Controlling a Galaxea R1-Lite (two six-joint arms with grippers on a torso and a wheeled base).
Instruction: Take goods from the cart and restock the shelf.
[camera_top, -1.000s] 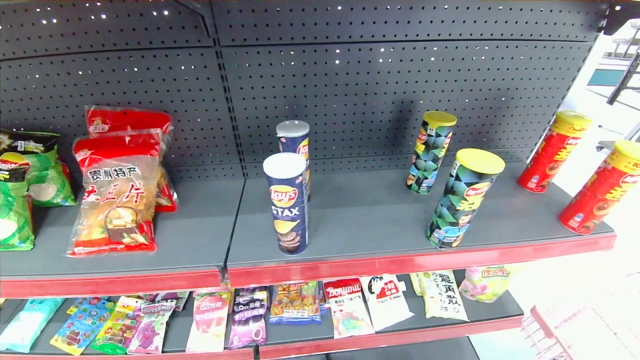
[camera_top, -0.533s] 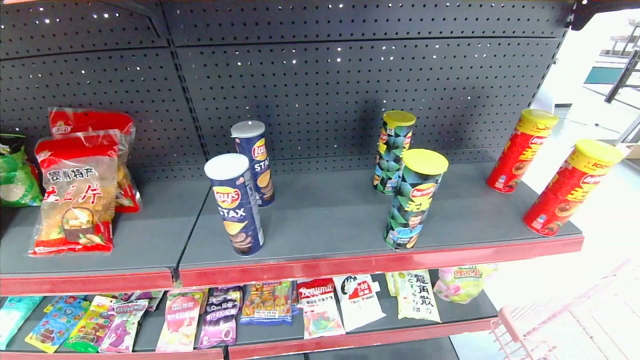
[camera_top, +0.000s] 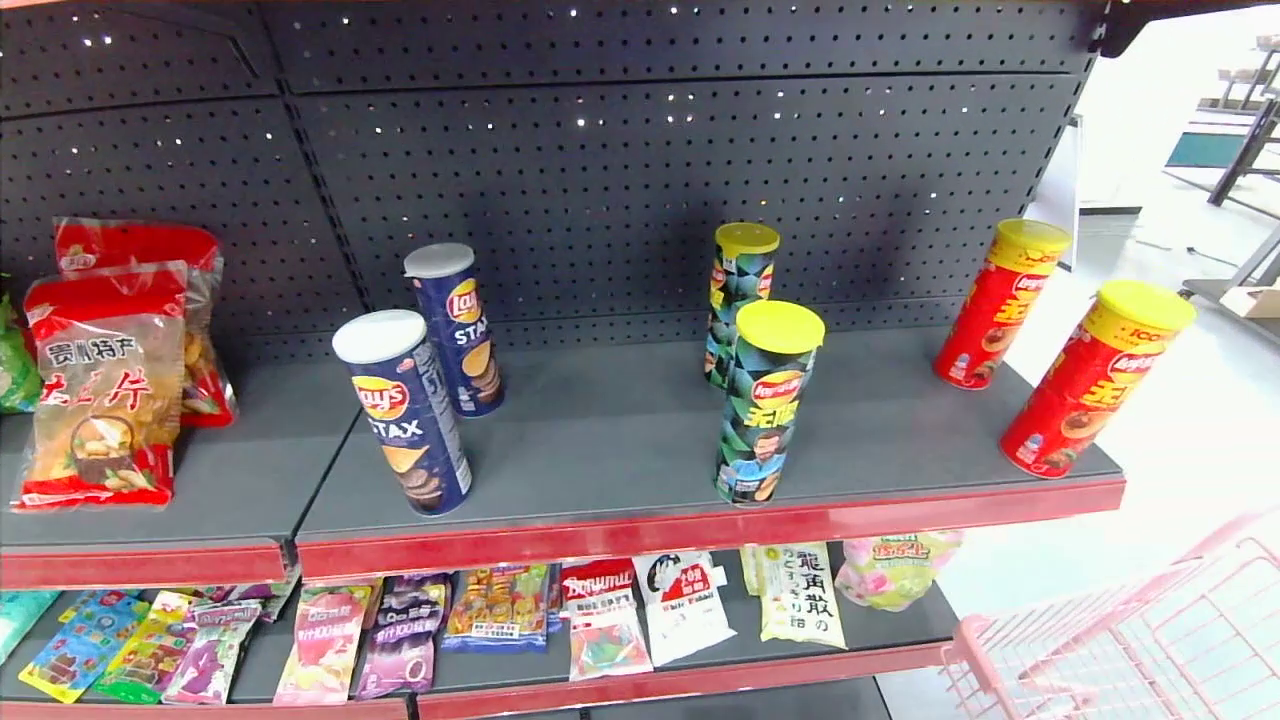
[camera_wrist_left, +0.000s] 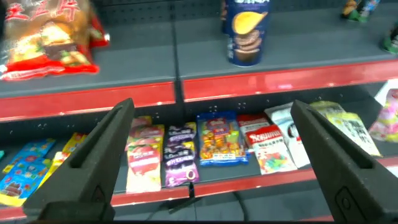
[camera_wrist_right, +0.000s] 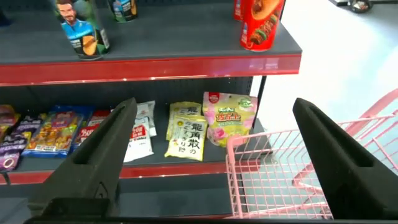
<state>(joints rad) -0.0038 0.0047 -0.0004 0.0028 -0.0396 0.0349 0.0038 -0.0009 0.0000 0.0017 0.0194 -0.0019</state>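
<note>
Left gripper (camera_wrist_left: 211, 106) and right gripper (camera_wrist_right: 214, 103) gape wide, empty. Glossy cylindrical cans (camera_top: 768, 400) stand on the matte shelf (camera_top: 620, 440) beside a pink wire cart (camera_top: 1100, 650).

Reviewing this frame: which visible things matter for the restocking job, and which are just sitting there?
Job in hand: pink cart past the shelf's right end; upper shelf with bare space; left gripper and right gripper, fingers open, holding nothing.

Just there, already stocked: blue cans, green cans, red cans, red bags, lower-shelf sachets.
</note>
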